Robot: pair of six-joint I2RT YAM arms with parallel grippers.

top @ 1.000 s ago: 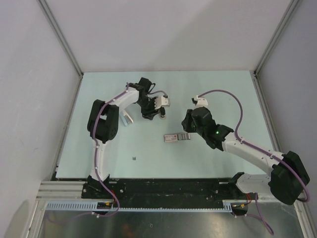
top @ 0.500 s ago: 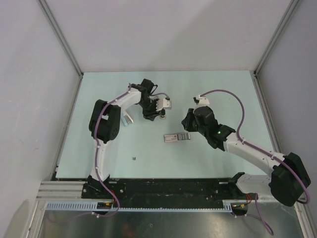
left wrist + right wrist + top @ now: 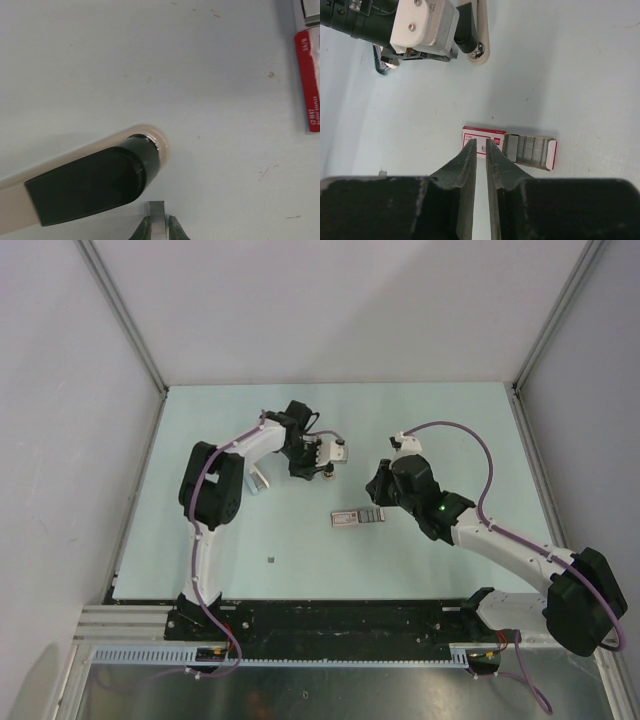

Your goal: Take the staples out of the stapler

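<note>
Beside the slim beige-and-black stapler [image 3: 90,182], left claw [image 3: 156,229] tight on a short grey staple strip [image 3: 156,210]; right claw [image 3: 481,149] narrowly apart, empty.

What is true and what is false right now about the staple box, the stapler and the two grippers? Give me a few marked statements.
1. The red-and-white cardboard staple box lies open, with grey strips showing inside. True.
2. The right gripper is clamped on the staple box. False: it hangs over the box with its jaws a narrow gap apart and nothing between them.
3. The left gripper pinches a small grey metal strip between its fingertips. True.
4. The slim beige stapler with a black part is lifted in the right gripper. False: it lies on the pale green table next to the left gripper, far from the right one.
</note>
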